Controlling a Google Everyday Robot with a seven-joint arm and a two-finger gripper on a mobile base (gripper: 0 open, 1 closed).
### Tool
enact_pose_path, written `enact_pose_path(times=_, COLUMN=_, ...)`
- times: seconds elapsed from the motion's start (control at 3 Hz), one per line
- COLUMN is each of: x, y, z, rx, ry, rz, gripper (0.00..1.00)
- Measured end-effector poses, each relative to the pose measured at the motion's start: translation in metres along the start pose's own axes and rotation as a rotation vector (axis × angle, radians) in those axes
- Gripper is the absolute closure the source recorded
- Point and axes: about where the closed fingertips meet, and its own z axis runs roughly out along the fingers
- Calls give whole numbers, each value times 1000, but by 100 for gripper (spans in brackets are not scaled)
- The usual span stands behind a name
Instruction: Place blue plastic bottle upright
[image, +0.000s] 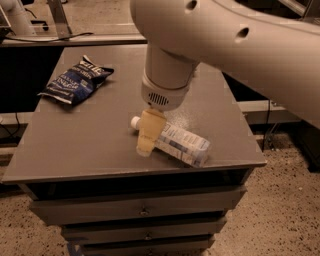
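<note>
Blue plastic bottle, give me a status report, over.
Tool low at neck end of clear blue-labelled plastic bottle. Bottle on its side on grey table, not yet upright. Dark blue crinkled chip bag well apart.

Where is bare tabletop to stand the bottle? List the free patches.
Widest: front-left of the table, between the chip bag, the front edge and the lying blue plastic bottle. Smaller: behind the bottle, toward the right edge. Crowded: front-right centre, where the gripper hangs at the bottle's cap end.
</note>
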Motion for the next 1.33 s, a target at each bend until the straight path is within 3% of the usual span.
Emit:
enact_pose_path(times=0.67, x=14, y=-7, z=44, rx=-17, ry=31, rz=93, gripper=0)
enact_pose_path(times=1.33, x=20, y=-10, z=64, rx=-34, ry=80, rz=149, gripper=39)
